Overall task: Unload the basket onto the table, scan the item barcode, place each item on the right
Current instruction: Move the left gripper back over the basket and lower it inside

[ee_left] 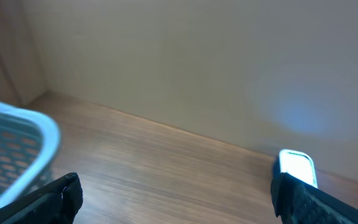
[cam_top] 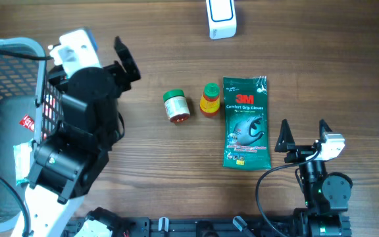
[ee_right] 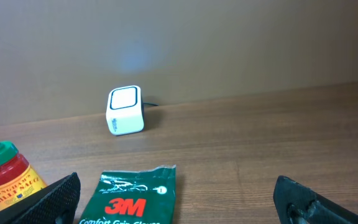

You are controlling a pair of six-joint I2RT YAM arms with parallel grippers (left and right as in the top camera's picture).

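Green glove packet [cam_top: 245,123] lies ungrasped, left gripper [ee_left: 176,183] and right gripper [cam_top: 303,125] both spread wide and empty; we should next carry it to the scanner [cam_top: 222,18].

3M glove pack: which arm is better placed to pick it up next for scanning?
Right, probably. The open right gripper sits just beside the 3M glove pack, facing the scanner. The left gripper is farther off, by the basket.
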